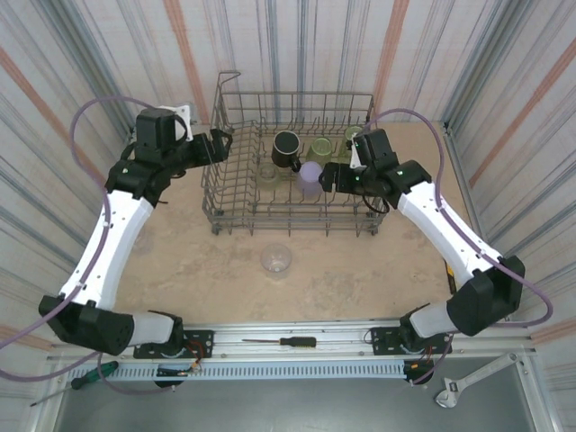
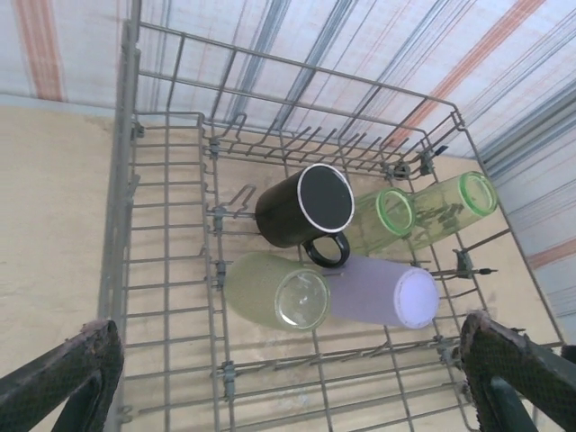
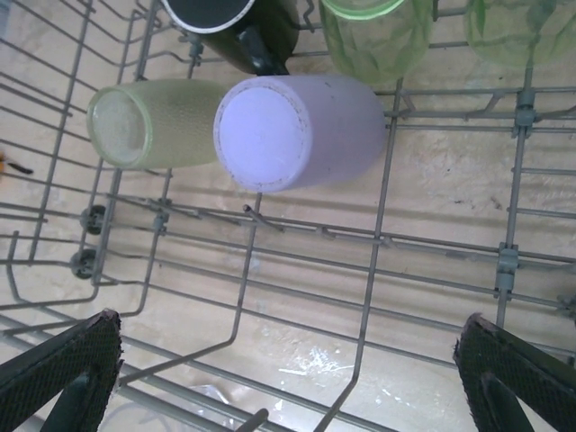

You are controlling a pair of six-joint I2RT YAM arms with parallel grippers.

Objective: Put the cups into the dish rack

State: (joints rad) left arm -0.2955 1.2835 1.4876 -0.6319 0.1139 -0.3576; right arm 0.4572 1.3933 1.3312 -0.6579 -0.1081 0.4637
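Left claw (image 1: 221, 144) and right claw (image 1: 330, 175) hang open and empty; the large grey wire dish rack (image 1: 297, 94) holds five cups (image 1: 310, 176), leaving one clear plastic cup (image 1: 276, 259) outside.

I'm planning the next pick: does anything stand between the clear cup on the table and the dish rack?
Nothing visible lies on the table between the clear cup and the dish rack. Only the rack's own near wall stands there, so it likely goes in over that.
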